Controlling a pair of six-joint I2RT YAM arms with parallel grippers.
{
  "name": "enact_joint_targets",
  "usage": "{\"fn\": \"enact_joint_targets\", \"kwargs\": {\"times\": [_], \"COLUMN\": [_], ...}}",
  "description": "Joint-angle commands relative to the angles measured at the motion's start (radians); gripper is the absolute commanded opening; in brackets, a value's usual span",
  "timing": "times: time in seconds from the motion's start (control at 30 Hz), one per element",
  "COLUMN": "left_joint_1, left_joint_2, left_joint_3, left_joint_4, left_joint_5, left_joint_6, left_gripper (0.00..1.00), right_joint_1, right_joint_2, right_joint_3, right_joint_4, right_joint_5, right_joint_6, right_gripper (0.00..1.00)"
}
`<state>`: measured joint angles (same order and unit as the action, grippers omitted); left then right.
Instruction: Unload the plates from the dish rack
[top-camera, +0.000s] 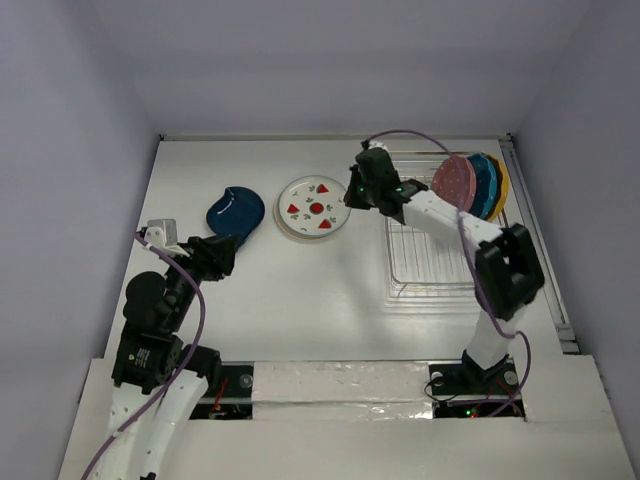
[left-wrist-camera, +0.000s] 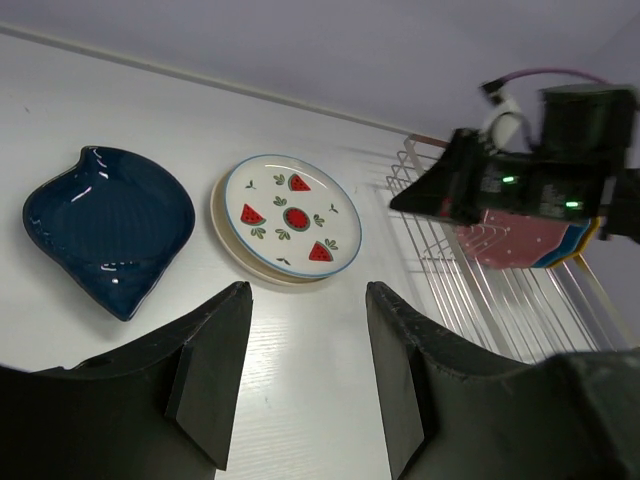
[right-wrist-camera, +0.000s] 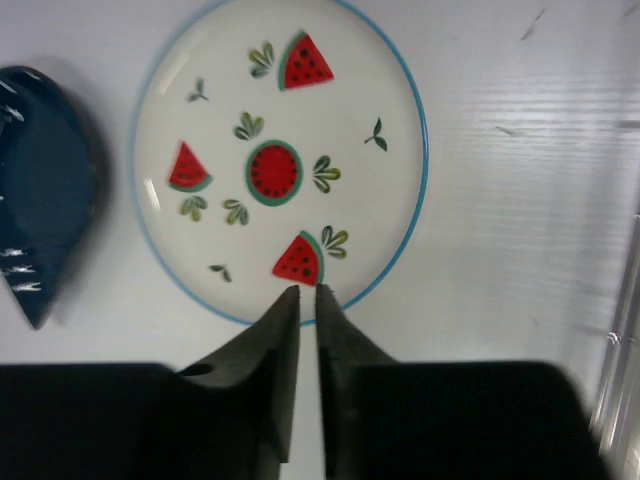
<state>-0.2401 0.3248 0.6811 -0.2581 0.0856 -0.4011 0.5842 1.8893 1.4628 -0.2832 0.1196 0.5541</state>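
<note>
A white plate with red watermelon marks (top-camera: 315, 207) lies flat on a cream plate on the table. A dark blue leaf-shaped plate (top-camera: 236, 210) lies to its left. Pink (top-camera: 455, 181), teal and yellow plates stand upright at the far end of the wire dish rack (top-camera: 432, 262). My right gripper (top-camera: 351, 192) hovers over the watermelon plate's right rim; in the right wrist view (right-wrist-camera: 307, 291) its jaws are shut to a thin slit with nothing between them. My left gripper (left-wrist-camera: 300, 300) is open and empty, over bare table near the blue plate (left-wrist-camera: 105, 225).
The rack's near slots hold nothing. The right arm reaches across the rack's left side. A white wall closes the table at the back, and a raised rail runs along the right edge (top-camera: 545, 260).
</note>
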Motion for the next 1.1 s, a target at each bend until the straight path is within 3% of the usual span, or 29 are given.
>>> {"fn": "enact_joint_targets", "kwargs": {"times": [0.0, 0.13, 0.3, 0.33, 0.37, 0.4, 0.47, 0.6, 1.03, 1.07], "left_joint_1": [0.004, 0.004, 0.004, 0.004, 0.004, 0.004, 0.004, 0.004, 0.004, 0.004], "left_joint_2": [-0.004, -0.004, -0.007, -0.006, -0.006, -0.003, -0.001, -0.001, 0.022, 0.023], "left_joint_3": [-0.002, -0.003, -0.003, -0.003, -0.003, -0.005, -0.005, -0.005, -0.005, -0.005], "left_joint_4": [0.049, 0.049, 0.053, 0.054, 0.056, 0.054, 0.056, 0.056, 0.059, 0.06], "left_joint_5": [0.003, 0.008, 0.014, 0.016, 0.017, 0.02, 0.023, 0.02, 0.029, 0.029], "left_joint_6": [0.005, 0.005, 0.007, 0.007, 0.007, 0.007, 0.008, 0.008, 0.01, 0.01], "left_gripper": [0.47, 0.47, 0.47, 0.47, 0.47, 0.47, 0.47, 0.47, 0.47, 0.47], "right_joint_1": [0.012, -0.029, -0.17, -0.191, -0.233, -0.254, -0.282, -0.325, -0.391, -0.402], "right_joint_2": [-0.257, -0.442, -0.619, -0.639, -0.653, -0.671, -0.667, -0.596, -0.349, -0.337], "right_joint_3": [-0.06, -0.131, -0.24, -0.255, -0.277, -0.285, -0.292, -0.285, -0.214, -0.203], "right_joint_4": [0.058, -0.023, -0.094, -0.103, -0.114, -0.117, -0.116, -0.102, -0.064, -0.063], "right_joint_5": [0.119, 0.395, 0.572, 0.59, 0.6, 0.6, 0.591, 0.543, 0.614, 0.614], "right_joint_6": [-0.075, -0.157, -0.18, -0.181, -0.187, -0.189, -0.201, -0.191, -0.186, -0.192], "right_gripper": [0.01, 0.0, 0.02, 0.08, 0.37, 0.57, 0.77, 0.69, 0.61, 0.57]}}
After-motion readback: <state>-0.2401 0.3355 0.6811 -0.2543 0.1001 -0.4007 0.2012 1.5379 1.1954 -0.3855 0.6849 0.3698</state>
